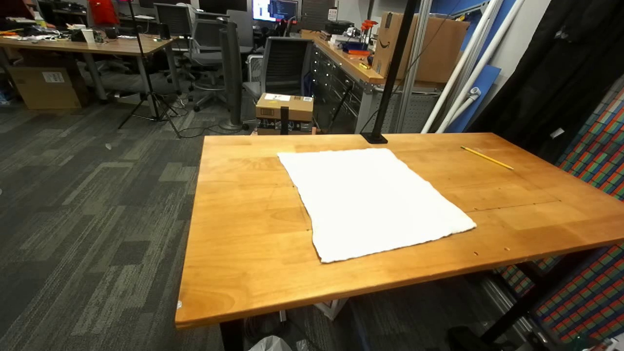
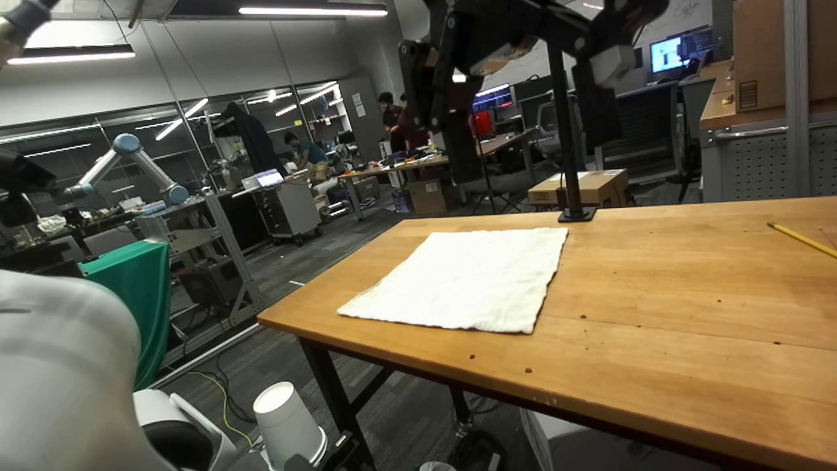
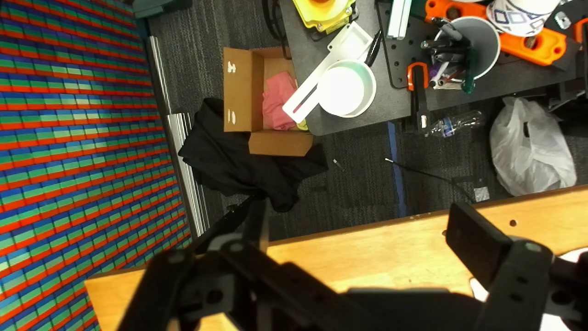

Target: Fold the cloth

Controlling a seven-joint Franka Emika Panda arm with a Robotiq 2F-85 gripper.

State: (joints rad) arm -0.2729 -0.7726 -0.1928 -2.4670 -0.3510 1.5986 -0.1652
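Observation:
The white cloth lies flat and spread out on the wooden table, seen in both exterior views (image 1: 375, 204) (image 2: 458, 281). Its edges are slightly wavy, and no fold shows. My gripper (image 2: 531, 139) is high above the table in an exterior view, with its two black fingers wide apart and nothing between them. In the wrist view my open gripper (image 3: 363, 227) has the table's edge and floor behind it. Only small parts of the cloth (image 3: 552, 323) show there, at the lower right behind a finger. The gripper is out of view in an exterior view.
The wooden table (image 1: 239, 229) has a black pole (image 1: 390, 92) standing at its far edge, close behind the cloth. A yellow pencil (image 1: 487, 158) lies on the table to one side. A grey side table (image 3: 390, 99) with cups and tools stands beyond the table's edge.

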